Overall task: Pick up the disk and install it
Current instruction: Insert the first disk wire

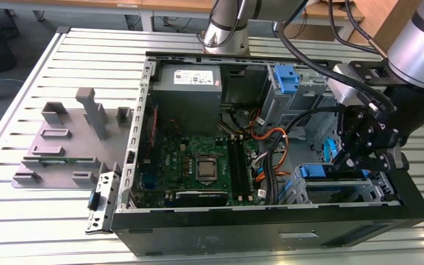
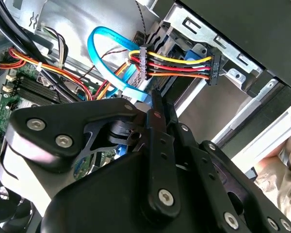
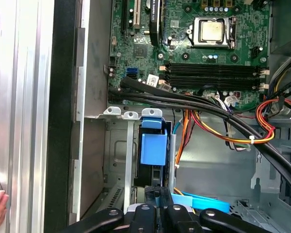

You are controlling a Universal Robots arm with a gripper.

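Gripping disk [image 3: 153,145] | hand [image 3: 157,206] closed on its edge | disk upright in bay

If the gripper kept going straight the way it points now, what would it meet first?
Probably the disk standing on edge in its blue carrier in the drive cage: in the first wrist view the gripper sits right behind it. Depth is unclear, so contact may already exist.

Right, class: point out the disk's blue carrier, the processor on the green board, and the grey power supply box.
disk's blue carrier [image 3: 153,145], first wrist view, on its flat blue tab.
processor [image 3: 211,31], first wrist view, on its metal lid.
power supply box [image 1: 186,91], exterior view, on its grey side below the white label.
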